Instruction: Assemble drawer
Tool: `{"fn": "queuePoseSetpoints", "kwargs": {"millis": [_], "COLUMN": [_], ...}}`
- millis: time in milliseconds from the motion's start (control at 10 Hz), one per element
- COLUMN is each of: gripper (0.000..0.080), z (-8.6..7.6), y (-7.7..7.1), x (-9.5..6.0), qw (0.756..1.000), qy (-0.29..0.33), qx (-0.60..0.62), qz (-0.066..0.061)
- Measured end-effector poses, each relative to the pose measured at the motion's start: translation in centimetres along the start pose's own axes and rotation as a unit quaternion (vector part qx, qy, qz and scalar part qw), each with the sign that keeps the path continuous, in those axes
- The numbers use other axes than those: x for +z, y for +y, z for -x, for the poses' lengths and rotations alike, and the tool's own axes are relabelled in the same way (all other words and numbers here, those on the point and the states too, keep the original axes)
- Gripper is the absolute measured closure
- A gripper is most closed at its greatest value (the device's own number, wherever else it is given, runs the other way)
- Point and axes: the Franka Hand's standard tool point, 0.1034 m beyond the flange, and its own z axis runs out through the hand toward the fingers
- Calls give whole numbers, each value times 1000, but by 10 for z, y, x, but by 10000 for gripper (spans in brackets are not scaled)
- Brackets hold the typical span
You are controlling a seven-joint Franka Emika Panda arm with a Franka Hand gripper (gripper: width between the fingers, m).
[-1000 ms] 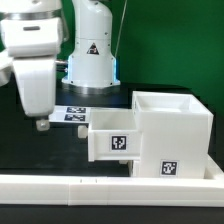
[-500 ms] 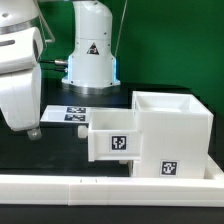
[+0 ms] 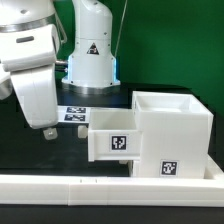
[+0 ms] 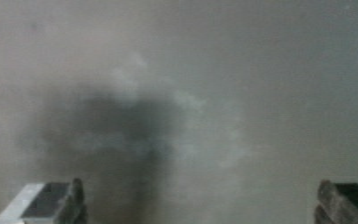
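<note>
The white drawer housing (image 3: 172, 135) stands at the exterior view's right, with a square tag low on its front and an open hollow on top. A smaller white tray (image 3: 112, 142) with a tag juts out of its left side. A white knob shows on the tray's left end, and I see no second loose tray. My gripper (image 3: 46, 130) hangs above the dark table left of the tray, apart from it. In the wrist view the gripper (image 4: 201, 205) has its fingertips (image 4: 55, 203) far apart, open and empty, over a blurred grey surface.
The marker board (image 3: 72, 114) lies flat on the table behind the tray, just right of my gripper. A long low white rail (image 3: 100, 186) runs along the front edge. The robot base (image 3: 90, 55) stands at the back.
My gripper swung to the exterior view's left and has come back right, now a little nearer the tray. The housing and tray have not moved.
</note>
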Motion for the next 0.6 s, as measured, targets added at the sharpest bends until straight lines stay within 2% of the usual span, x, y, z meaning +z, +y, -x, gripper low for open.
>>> {"fn": "queuePoseSetpoints", "kwargs": {"millis": [400,600], "gripper": [151,151], "z": [-38,-48], "y": [14,17], "x": [5,8], "qw": [999,997], "qy": [3,-2], "qx": [45,71], "qz": [3,4]}}
